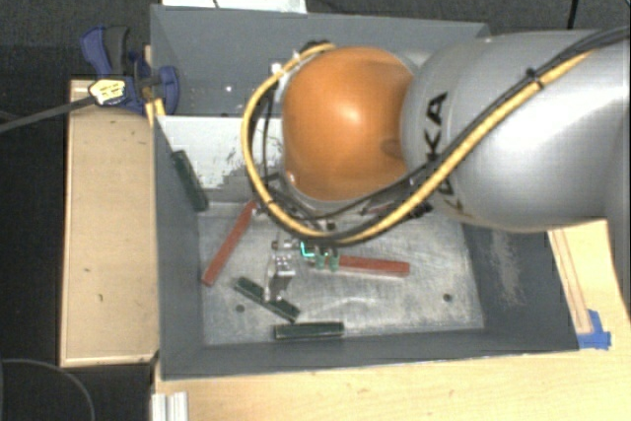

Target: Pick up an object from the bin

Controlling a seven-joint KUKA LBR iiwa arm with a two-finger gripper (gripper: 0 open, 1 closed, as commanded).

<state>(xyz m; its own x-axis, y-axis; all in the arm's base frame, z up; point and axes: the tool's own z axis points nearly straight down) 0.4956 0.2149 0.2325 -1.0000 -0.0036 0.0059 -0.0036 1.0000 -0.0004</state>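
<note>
Dark stick (266, 299) lies just beside gripper (283, 275), grip state untellable; likely approach step, next needing descent onto it.

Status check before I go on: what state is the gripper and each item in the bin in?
gripper: low over the middle of the bin, beside the slanted dark bar's upper end.
slanted dark bar: flat, untouched.
orange-brown stick: flat, slanted, left of the gripper.
red stick: flat, right of the gripper.
front dark bar: flat along the front wall.
left dark bar: lying against the left wall.
</note>
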